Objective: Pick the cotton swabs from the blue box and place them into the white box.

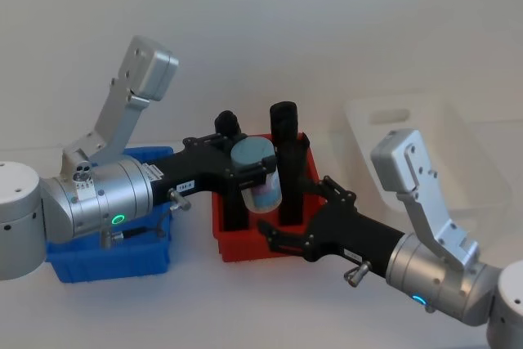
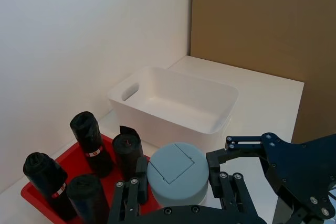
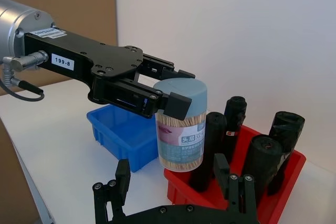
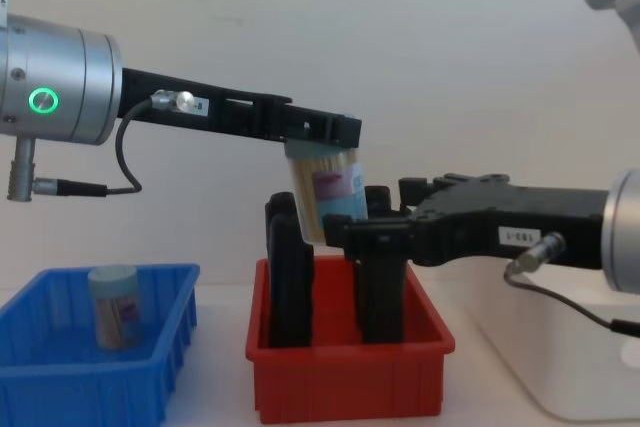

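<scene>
- The left gripper point(image 4: 322, 139) has one of the cotton swabs point(image 4: 325, 195) clamped by its blue lid. The jar hangs below the claw, slightly tilted, clear of the red bin point(image 4: 350, 387) and the black rolls point(image 4: 285, 277) underneath.
- To me this is the handover step. The blue box point(image 4: 60, 387) lies behind the claw, towards its own arm, with another jar point(image 4: 112, 305) standing in it. The white box point(image 1: 458, 149) sits well beyond the claw, past the red bin.
- The right gripper point(image 1: 299, 212) comes in from the opposite side, fingers spread wide and empty, just below and beside the hanging jar. It looks like a handover being set up.
- Next, I'd guess, the right fingers must close round the jar's body before the left ones let go.
- The left arm is stretched nearly level across the bins, and the right forearm reaches towards it, lower down.
</scene>
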You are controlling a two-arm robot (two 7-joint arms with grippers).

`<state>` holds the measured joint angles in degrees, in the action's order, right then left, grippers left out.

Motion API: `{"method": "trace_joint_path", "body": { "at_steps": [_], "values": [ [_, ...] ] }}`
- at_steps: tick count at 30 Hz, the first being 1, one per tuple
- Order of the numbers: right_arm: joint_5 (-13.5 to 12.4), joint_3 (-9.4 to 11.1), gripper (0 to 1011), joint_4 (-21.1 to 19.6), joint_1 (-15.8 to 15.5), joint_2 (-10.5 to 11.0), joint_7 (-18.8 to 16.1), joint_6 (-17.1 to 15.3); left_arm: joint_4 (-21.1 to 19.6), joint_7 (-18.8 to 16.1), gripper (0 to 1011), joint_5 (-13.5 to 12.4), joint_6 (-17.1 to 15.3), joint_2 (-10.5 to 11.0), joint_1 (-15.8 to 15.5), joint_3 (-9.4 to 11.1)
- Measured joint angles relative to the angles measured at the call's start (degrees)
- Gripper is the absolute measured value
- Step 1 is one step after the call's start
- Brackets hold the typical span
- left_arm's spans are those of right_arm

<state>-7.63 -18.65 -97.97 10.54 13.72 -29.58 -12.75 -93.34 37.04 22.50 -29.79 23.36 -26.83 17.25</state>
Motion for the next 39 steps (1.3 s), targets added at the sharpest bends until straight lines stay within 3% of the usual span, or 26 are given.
{"method": "trace_joint_path", "body": {
  "at_steps": [24, 30, 35, 39],
  "values": [
    [3.5, -1.9, 997, 7.0, 5.3, -4.1, 1.3, 0.4, 0.0, 0.0, 670, 0.0, 0.0, 0.0, 0.0, 0.0],
    [3.5, -2.2, 861, 8.4, 6.2, -4.8, 1.9, 0.9, 0.0, 0.0, 670, 0.0, 0.0, 0.0, 0.0, 0.0],
    [3.1, -2.3, 687, 9.4, 6.9, -5.4, 2.1, 1.4, 0.0, 0.0, 670, 0.0, 0.0, 0.0, 0.0, 0.0],
    [2.9, -2.5, 626, 9.9, 7.3, -5.7, 2.1, 1.6, 0.0, -0.1, 671, 0.0, 0.0, 0.0, 0.0, -0.1]
  ]
}}
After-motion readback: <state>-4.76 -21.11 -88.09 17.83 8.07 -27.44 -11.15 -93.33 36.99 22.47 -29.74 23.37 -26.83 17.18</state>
